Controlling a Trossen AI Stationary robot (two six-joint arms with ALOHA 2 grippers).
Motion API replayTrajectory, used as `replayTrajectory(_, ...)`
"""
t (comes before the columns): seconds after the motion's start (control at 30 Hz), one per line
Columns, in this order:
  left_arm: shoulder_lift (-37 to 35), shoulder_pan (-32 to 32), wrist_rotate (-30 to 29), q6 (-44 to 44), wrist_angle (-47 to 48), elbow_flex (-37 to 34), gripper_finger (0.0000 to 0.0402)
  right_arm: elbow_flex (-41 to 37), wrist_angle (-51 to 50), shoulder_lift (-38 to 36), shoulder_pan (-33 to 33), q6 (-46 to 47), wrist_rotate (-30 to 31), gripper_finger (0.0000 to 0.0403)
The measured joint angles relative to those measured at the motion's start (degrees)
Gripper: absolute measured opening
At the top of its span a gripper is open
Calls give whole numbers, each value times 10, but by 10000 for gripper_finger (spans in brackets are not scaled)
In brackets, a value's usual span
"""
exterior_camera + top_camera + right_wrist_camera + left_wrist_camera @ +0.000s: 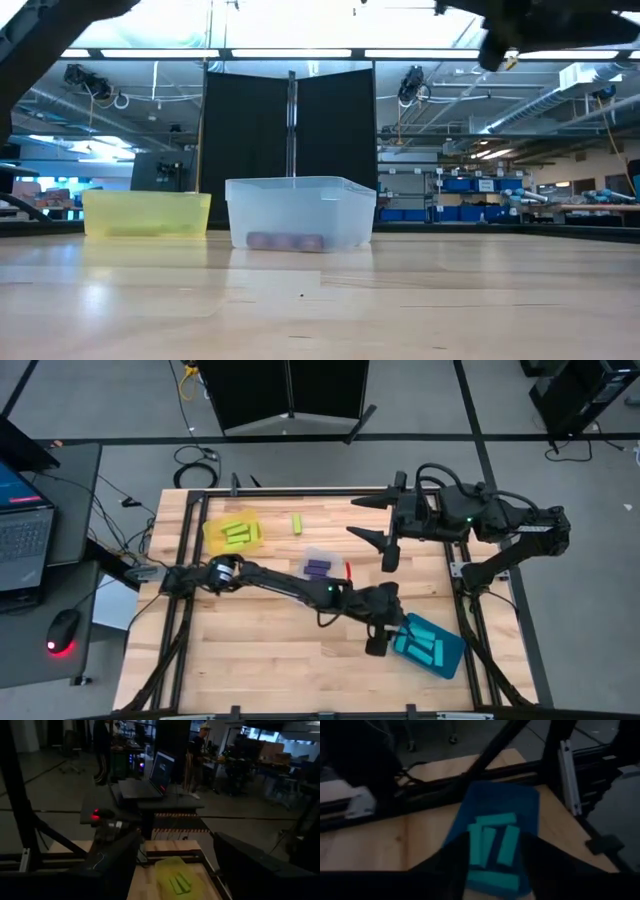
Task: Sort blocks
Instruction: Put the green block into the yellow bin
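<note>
Nearly done I reckon: my left gripper point(385, 632) hangs jaws apart and empty over the teal tray point(449, 657) of cyan blocks point(492, 844), right gripper point(378, 520) spread wide and idle, just 1 green block point(297, 523) loose near the yellow tray point(212, 538).

You get even, bright light on the table point(270, 650) from above, with only soft shadows under the arms. At table height the ceiling lights point(300, 52) glare white and wash pale reflections across the wood. Both wrist pictures are dim and soft, and the teal tray point(520, 802) sits in gloom.
</note>
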State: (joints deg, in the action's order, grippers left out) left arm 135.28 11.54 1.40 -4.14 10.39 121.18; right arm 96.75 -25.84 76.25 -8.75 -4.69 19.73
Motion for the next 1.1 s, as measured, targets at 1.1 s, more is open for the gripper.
replayTrajectory(1.1, -978, -5, -168, 31, -522, -1047, 23, 0, -18, 371, 260, 219, -129, 252)
